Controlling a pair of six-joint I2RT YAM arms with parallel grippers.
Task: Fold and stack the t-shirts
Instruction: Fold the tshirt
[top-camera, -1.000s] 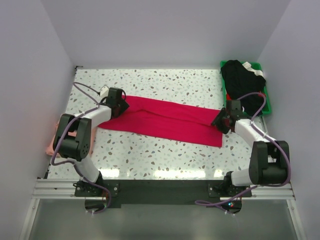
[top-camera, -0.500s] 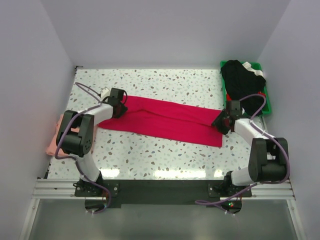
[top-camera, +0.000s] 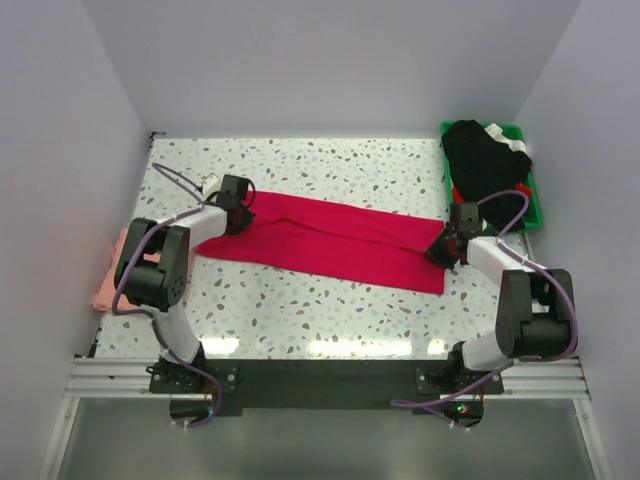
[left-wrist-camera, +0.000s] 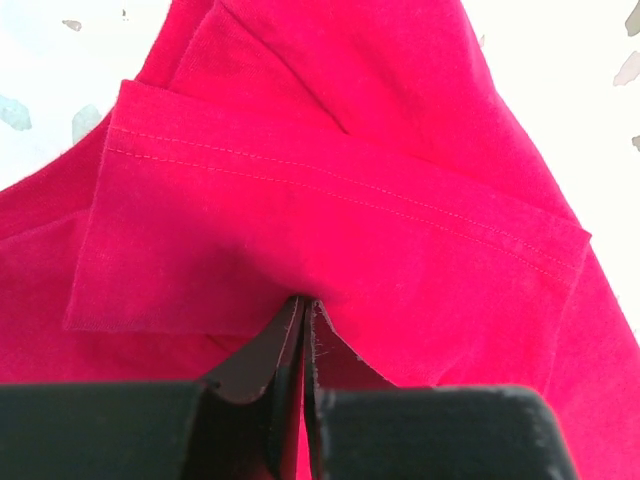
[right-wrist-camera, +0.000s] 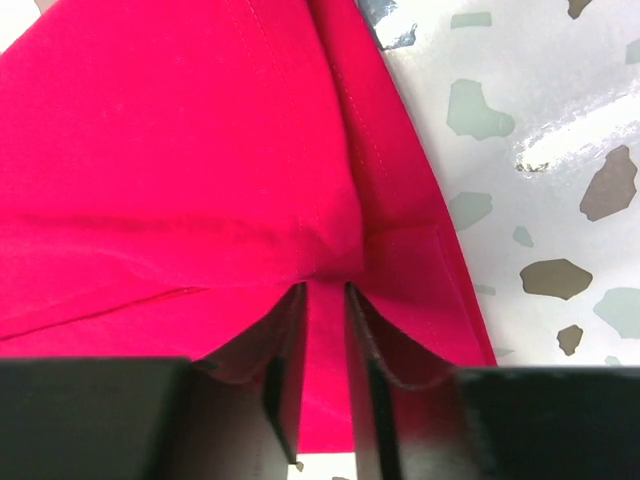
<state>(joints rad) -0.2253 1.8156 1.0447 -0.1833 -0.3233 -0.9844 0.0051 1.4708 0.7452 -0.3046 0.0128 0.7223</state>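
The crimson-red t-shirt lies folded into a long band across the middle of the speckled table. My left gripper is at its left end, shut on a pucker of red cloth just below a stitched hem; the jaw tips meet. My right gripper is at the band's right end, its jaws drawn close on a ridge of the red cloth, which bunches at the tips. The pale salmon-pink t-shirt hangs at the table's left edge, behind the left arm.
A green bin stands at the back right corner with a black garment heaped in it, close behind the right arm. Bare speckled tabletop shows beside the shirt's right edge. White walls enclose the table on three sides.
The left gripper has closed onto its end of the red shirt; the right is still closing. The left elbow has swung slightly toward the back; the shirt has not shifted.
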